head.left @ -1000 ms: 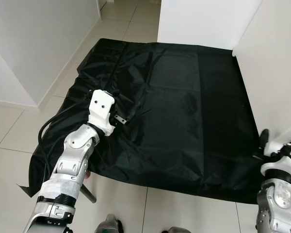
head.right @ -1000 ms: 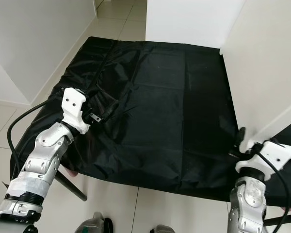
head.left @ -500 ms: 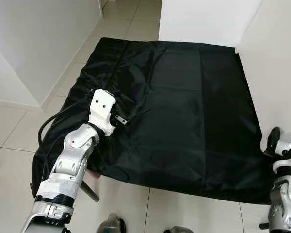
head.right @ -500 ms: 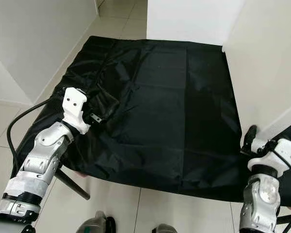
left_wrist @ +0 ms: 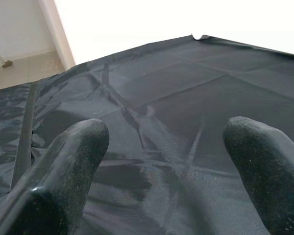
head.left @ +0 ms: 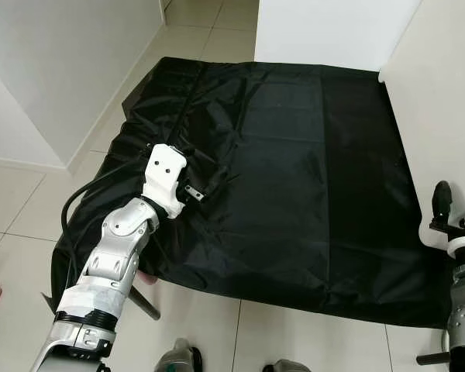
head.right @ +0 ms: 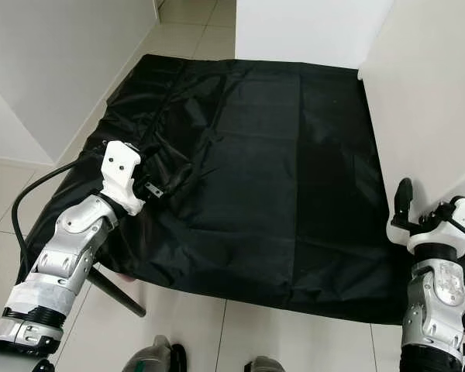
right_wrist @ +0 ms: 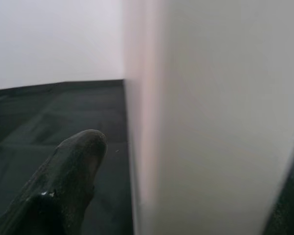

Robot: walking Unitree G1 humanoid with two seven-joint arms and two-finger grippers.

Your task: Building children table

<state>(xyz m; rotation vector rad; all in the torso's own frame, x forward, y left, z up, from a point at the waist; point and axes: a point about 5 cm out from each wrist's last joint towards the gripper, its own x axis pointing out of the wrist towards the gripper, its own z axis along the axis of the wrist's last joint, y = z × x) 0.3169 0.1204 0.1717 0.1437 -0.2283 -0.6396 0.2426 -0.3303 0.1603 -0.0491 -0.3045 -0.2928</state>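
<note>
Black fabric sheet (head.left: 294,178) lies spread over a table top above the tiled floor (head.left: 194,23) — nothing assembled on it yet. Left hand (left_wrist: 161,161) hovers open, empty; right hand (head.right: 404,203) — grip unclear.

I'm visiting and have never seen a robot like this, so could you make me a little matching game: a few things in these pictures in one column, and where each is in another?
Things:
1. left gripper
2. right gripper
3. black cloth
4. metal leg

Places:
A. sticking out below the cloth's near left edge
B. beside the white panel, at the cloth's right edge
C. spread flat, covering the middle of the scene
D. open, over the creased left part of the cloth

Pairs: 1-D, 2-B, 3-C, 4-A
</note>
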